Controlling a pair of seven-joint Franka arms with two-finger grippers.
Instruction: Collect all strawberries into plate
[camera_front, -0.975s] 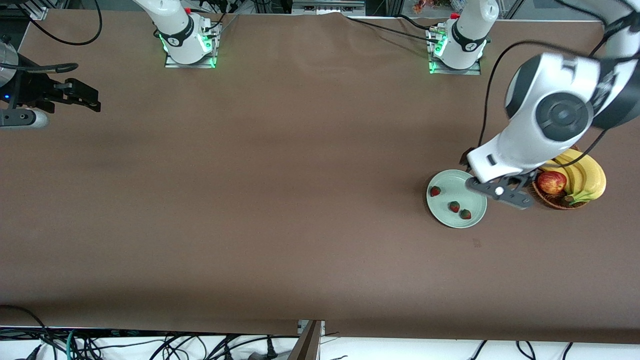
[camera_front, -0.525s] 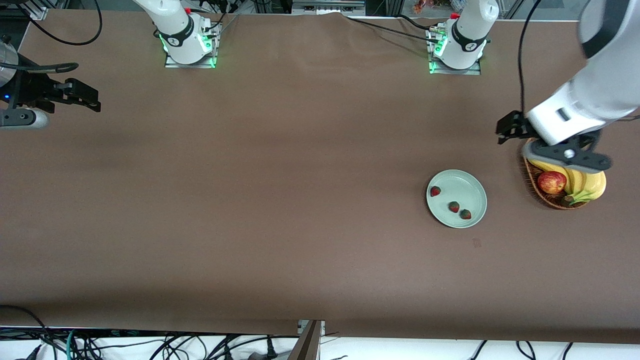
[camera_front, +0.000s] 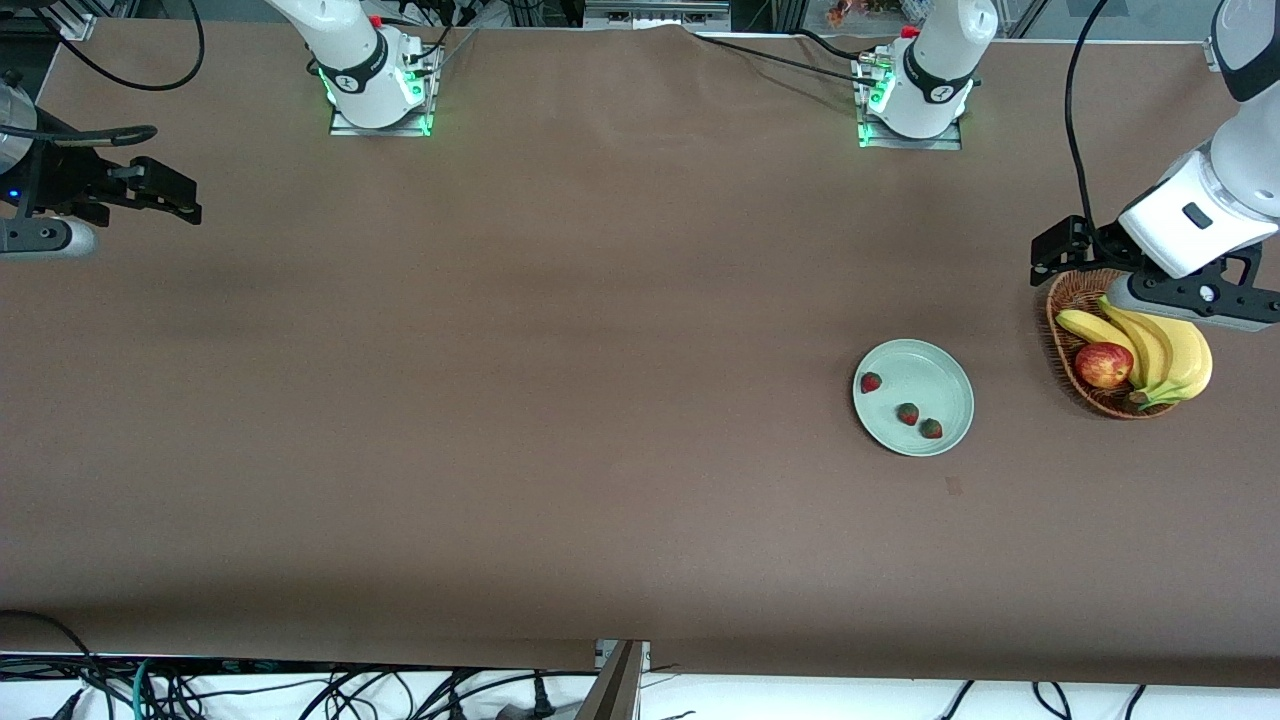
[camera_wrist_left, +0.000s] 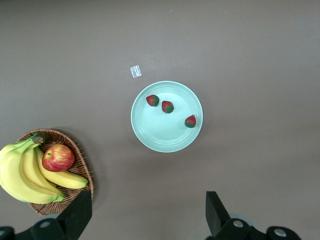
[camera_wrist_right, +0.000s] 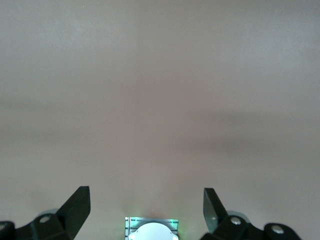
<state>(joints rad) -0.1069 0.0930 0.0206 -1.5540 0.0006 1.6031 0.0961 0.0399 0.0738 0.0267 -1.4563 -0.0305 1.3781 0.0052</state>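
Three strawberries (camera_front: 871, 382) (camera_front: 908, 413) (camera_front: 931, 428) lie apart on the pale mint-green plate (camera_front: 945, 375). The left wrist view shows the same three strawberries (camera_wrist_left: 152, 100) (camera_wrist_left: 167, 106) (camera_wrist_left: 190, 121) inside the plate (camera_wrist_left: 155, 135). My left gripper (camera_front: 1190, 298) hangs high over the basket's edge, well away from the plate. Its fingers are open in the left wrist view (camera_wrist_left: 147, 216) with only bare table between them. My right gripper (camera_front: 40, 238) waits at the right arm's end of the table, open and empty (camera_wrist_right: 146, 202).
A brown wicker basket (camera_front: 1055, 330) (camera_wrist_left: 82, 170) stands beside the plate toward the left arm's end, holding a red-yellow apple (camera_front: 1103, 365) (camera_wrist_left: 58, 157) and bananas (camera_front: 1180, 350) (camera_wrist_left: 20, 175). A small pale scrap (camera_wrist_left: 135, 71) lies on the table close to the plate.
The left arm has risen and drawn back from over the plate's edge to above the basket. Plate, strawberries and the right arm have stayed put.
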